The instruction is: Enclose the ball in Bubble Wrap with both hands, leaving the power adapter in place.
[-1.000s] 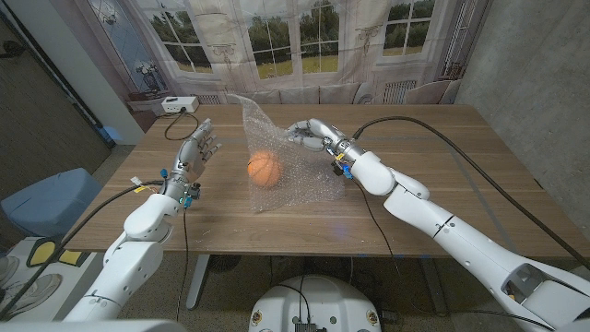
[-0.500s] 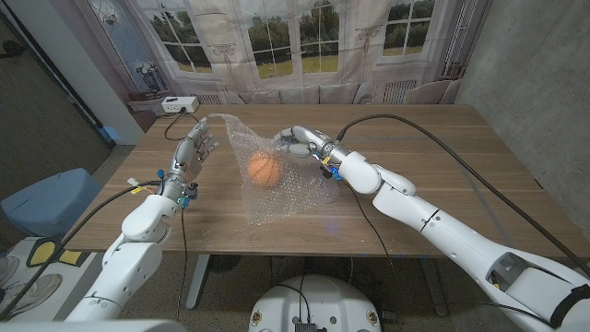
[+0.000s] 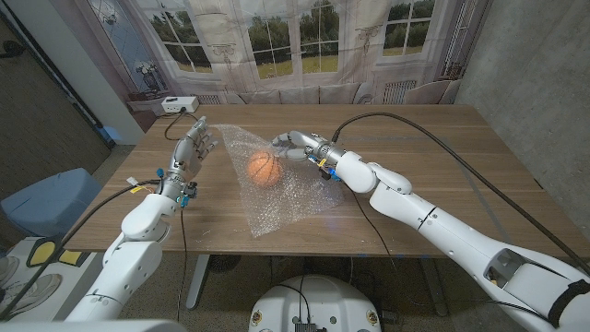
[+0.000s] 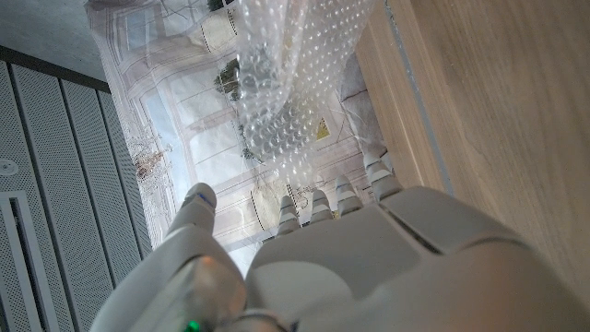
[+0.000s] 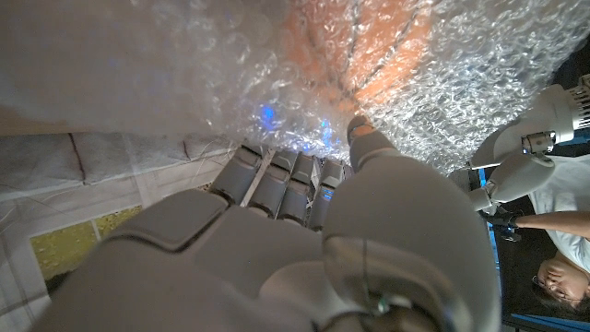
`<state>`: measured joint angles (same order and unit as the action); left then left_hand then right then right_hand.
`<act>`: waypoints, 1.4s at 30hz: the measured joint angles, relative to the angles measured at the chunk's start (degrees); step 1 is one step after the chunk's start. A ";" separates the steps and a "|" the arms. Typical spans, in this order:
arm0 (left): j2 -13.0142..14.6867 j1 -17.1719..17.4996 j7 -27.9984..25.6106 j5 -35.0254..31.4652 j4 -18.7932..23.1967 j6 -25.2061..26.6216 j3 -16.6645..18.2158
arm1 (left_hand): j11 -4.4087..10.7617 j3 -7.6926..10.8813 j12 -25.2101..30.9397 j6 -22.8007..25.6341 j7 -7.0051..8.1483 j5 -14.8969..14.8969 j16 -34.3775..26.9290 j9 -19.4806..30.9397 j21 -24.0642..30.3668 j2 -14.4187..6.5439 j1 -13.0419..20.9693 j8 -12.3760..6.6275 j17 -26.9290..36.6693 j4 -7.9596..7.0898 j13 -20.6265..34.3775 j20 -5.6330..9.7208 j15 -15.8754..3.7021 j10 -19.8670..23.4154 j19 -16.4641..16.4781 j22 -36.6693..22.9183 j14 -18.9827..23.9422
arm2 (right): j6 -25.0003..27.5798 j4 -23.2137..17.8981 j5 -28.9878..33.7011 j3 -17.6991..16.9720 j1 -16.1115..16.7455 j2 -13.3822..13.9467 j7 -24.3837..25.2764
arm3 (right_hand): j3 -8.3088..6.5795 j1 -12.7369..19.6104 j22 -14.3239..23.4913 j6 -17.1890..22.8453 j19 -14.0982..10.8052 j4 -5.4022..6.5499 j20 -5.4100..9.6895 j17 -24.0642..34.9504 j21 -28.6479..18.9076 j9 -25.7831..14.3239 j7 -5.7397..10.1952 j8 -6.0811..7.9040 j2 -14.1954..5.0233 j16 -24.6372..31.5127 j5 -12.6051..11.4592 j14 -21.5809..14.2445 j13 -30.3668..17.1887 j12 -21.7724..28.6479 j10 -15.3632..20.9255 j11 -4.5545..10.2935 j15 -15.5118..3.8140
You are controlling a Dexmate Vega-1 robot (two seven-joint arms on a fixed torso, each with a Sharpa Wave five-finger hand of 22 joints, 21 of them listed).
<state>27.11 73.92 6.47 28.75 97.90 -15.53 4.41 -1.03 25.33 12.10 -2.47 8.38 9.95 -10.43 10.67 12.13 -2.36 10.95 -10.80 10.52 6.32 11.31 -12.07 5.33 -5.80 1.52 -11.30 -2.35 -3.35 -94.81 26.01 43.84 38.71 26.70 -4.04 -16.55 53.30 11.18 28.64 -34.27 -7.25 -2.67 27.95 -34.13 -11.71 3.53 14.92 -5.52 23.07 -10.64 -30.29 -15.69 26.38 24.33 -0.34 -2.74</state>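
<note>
Now right robot hand [image 3: 293, 145] pinching Bubble Wrap [image 3: 281, 189] — over ball [image 3: 263, 168]

You have the wooden table [image 3: 461, 166] as your landmark. Past its far edge hangs a sheer curtain [image 3: 277, 46] over windows [image 3: 318, 32]. Off the table's left side sits a blue bin [image 3: 51, 198] on the floor. In the right wrist view, a person [image 5: 562, 249] shows at the picture's edge.

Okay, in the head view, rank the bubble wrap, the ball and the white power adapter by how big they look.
1. Bubble wrap, largest by far.
2. Ball.
3. Power adapter, smallest, though it sits farther from the camera, so this is less sure.
</note>
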 measured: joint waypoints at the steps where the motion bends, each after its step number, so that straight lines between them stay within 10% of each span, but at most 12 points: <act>1: -0.03 -0.07 0.00 -0.01 -0.08 -0.02 0.01 | 0.00 0.00 0.00 0.00 0.00 0.00 0.00 0.00 0.00 0.00 0.00 0.00 0.00 0.00 0.00 0.00 0.00 0.00 0.00 0.00 0.00 | 0.23 0.00 0.01 0.03 -0.05 0.00 -0.52 | 0.31 -0.70 -0.03 -0.83 0.78 0.25 -0.43 -0.07 0.33 0.00 0.01 -0.46 0.04 -0.36 0.00 0.70 0.01 -0.34 -0.57 -0.10 -0.14; 17: -0.08 -0.53 -0.05 -0.01 -0.79 -0.90 0.06 | 0.00 0.00 0.00 0.00 0.00 0.00 0.00 0.00 0.00 -0.23 -0.23 0.00 0.00 0.00 0.00 0.00 0.00 0.00 0.00 0.00 0.00 | 3.17 0.59 -2.74 1.83 -3.40 0.20 -9.88 | 9.85 -14.37 -1.07 -15.29 16.09 4.47 -8.72 -2.00 9.09 0.26 -0.48 -4.56 7.00 -8.45 -1.71 15.57 1.86 -8.30 -15.02 -1.76 2.24; 30: 0.40 0.08 -1.21 -1.26 0.79 -2.09 1.03 | 0.00 0.00 0.00 -0.36 0.29 0.00 0.00 0.00 0.00 -0.23 -0.22 0.00 -0.01 0.00 -0.11 0.00 0.00 0.00 0.00 0.00 0.00 | 3.66 2.04 -4.95 2.64 -5.25 0.23 -13.21 | 11.11 -16.17 -1.06 -18.50 20.38 5.12 -9.58 -2.73 12.27 0.26 -0.14 -4.56 6.98 -10.08 -2.26 20.02 2.13 -10.57 -18.37 -2.14 4.32; 42: 0.97 0.75 -1.64 -1.72 2.46 -1.99 1.93 | 0.00 0.01 0.00 -0.53 0.13 0.00 0.00 0.00 0.00 0.08 -0.53 0.00 -0.01 0.00 -0.13 0.00 0.00 0.00 0.00 0.00 0.00 | 1.20 3.03 -6.65 2.55 -5.51 -0.05 -12.61 | 12.23 -15.88 -1.06 -35.76 24.86 4.31 -9.62 -4.72 17.67 0.80 4.92 -4.84 5.74 -12.28 -3.16 29.94 1.96 -15.38 -29.81 -1.30 7.21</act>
<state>28.08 74.68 4.83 27.03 100.36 -17.52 6.34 -1.03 25.34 12.10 -3.00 8.51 9.95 -10.43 10.67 12.13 -2.29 10.42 -10.80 10.52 6.32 11.18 -12.07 5.33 -5.80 1.52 -11.30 -2.35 -2.15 -91.79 19.36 46.39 33.20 26.66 -16.65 -4.32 37.42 10.12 -7.11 -9.41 -2.94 -12.29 23.23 -16.46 -10.91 8.45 10.08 0.22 10.79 -13.80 -0.35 -13.73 11.00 -5.48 -1.63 4.47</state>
